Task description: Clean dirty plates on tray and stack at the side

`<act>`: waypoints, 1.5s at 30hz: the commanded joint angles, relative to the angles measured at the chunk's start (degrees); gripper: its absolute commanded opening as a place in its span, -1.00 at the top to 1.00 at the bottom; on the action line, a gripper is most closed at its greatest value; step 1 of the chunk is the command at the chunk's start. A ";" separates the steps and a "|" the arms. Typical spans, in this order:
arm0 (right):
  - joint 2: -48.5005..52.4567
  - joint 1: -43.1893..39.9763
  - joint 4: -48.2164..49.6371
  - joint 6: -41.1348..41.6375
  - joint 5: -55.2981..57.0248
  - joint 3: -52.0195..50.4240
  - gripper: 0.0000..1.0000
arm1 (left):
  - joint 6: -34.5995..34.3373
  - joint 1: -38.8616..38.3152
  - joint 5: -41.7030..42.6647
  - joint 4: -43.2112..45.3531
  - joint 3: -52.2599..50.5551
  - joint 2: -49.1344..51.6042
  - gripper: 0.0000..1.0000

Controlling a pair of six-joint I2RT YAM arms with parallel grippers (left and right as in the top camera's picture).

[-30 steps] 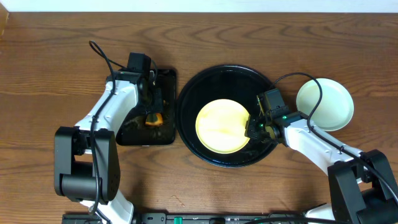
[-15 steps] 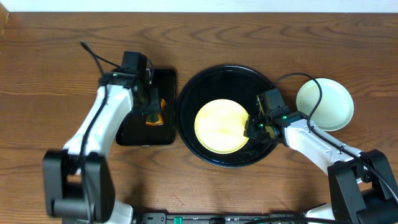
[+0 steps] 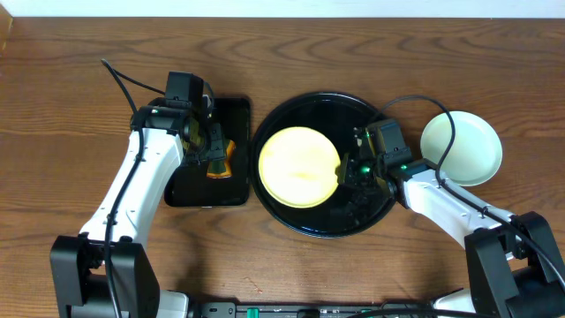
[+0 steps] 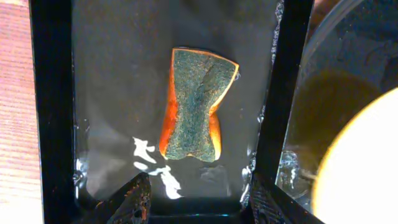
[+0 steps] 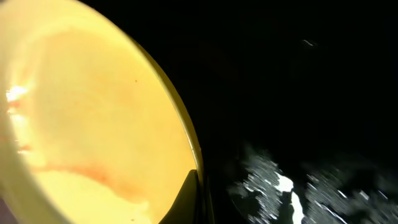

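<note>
Right fingers [image 5: 188,198] seemingly pinched the tilted yellow plate [image 3: 298,166] by its thin rim, risking a slip; left fingers [image 4: 134,200] gaped empty above the sponge [image 4: 196,106].

Brown wood-grain table [image 3: 62,88] fills the view, evenly lit; pale strip [image 3: 353,7] along its far edge.

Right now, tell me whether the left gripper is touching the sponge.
Apart. In the left wrist view the left gripper is open, with bare small black tray showing between its fingertips and the sponge.
</note>
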 commanded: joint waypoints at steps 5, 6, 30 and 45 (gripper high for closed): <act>-3.93 -4.04 0.46 -7.69 -0.09 0.04 0.98 | -0.24 -0.02 -0.50 -0.20 -0.13 0.22 -0.06; -4.83 -4.35 0.22 -8.26 1.38 0.04 0.98 | -0.24 -0.02 -0.50 -0.20 -0.13 0.22 -0.06; -22.25 -1.86 -11.87 -33.97 47.52 4.31 0.98 | -0.24 -0.02 -0.52 -0.17 -0.13 0.22 -0.08; -15.26 -2.43 -23.47 -12.33 28.26 4.11 0.63 | -0.24 -0.02 -0.50 -0.15 -0.13 0.22 -0.07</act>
